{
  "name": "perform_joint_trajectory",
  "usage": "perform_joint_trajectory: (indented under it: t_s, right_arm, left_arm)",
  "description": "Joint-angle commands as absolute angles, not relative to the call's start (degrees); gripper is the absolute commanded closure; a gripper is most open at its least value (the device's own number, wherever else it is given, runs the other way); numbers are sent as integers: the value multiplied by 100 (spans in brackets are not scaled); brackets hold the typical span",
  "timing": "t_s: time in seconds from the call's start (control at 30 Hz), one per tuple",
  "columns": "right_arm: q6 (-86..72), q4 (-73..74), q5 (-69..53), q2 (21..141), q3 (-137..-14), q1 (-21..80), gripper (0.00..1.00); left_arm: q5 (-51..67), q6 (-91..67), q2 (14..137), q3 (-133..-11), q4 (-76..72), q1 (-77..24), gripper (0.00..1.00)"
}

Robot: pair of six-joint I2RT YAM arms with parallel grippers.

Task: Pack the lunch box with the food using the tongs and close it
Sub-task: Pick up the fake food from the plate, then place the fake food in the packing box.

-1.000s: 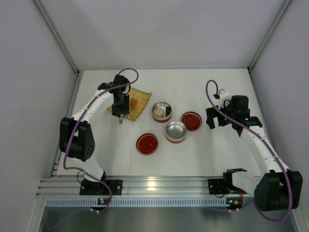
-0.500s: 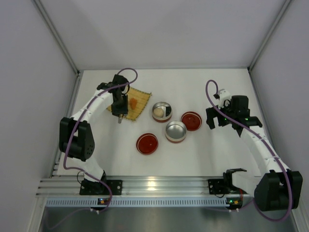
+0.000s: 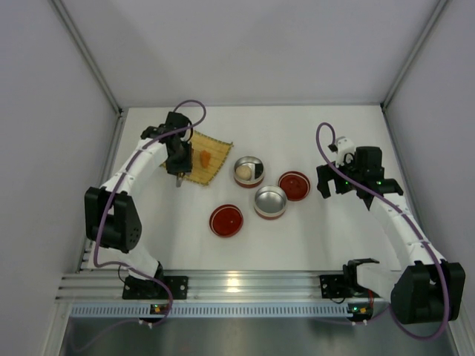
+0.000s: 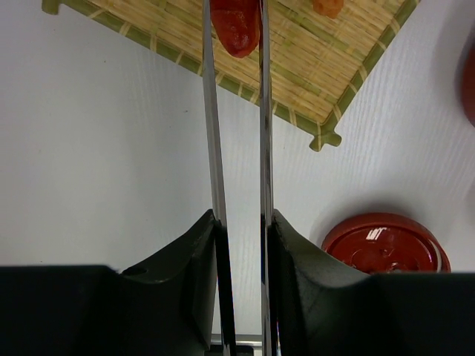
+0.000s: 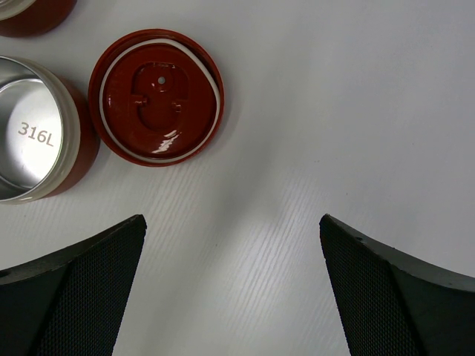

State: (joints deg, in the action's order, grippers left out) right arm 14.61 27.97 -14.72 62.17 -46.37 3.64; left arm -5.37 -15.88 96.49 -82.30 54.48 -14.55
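The only readable writing is "316L", stamped inside the empty steel bowl, which is half cut off at the left of the right wrist view. Just beside it lies a red lid, underside up, its moulded marks too faint to read. The right gripper hangs above the table, jaws spread wide and holding nothing. The left gripper is clamped narrow on the tongs. Their two arms reach over the mat and flank the red food piece — the tips are out of frame, so a pinch cannot be confirmed. The orange piece lies beside it, cropped. Farther off, a second bowl holds a white round piece — the dark bit next to it is unclear.
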Motion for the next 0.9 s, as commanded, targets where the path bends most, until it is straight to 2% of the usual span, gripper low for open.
perform_joint_trajectory:
  t_s: [0.0, 0.2, 0.5, 0.87]
  right_arm:
    - [1521, 2874, -1529, 6161, -4711, 369, 1]
    - [1521, 2883, -1582, 6152, -4711, 369, 1]
    - [1494, 2874, -1626, 6187, -4737, 369, 1]
    - [1459, 2927, -1556, 6188, -4825, 369, 1]
  left_arm:
    - [-536, -1424, 9123, -8437, 5256, -1433, 100]
    - [-361, -1073, 8711, -8499, 5081, -1433, 100]
    - [799, 481, 8262, -8736, 5193, -1740, 100]
    - [1766, 1740, 8402, -8895, 5985, -3392, 100]
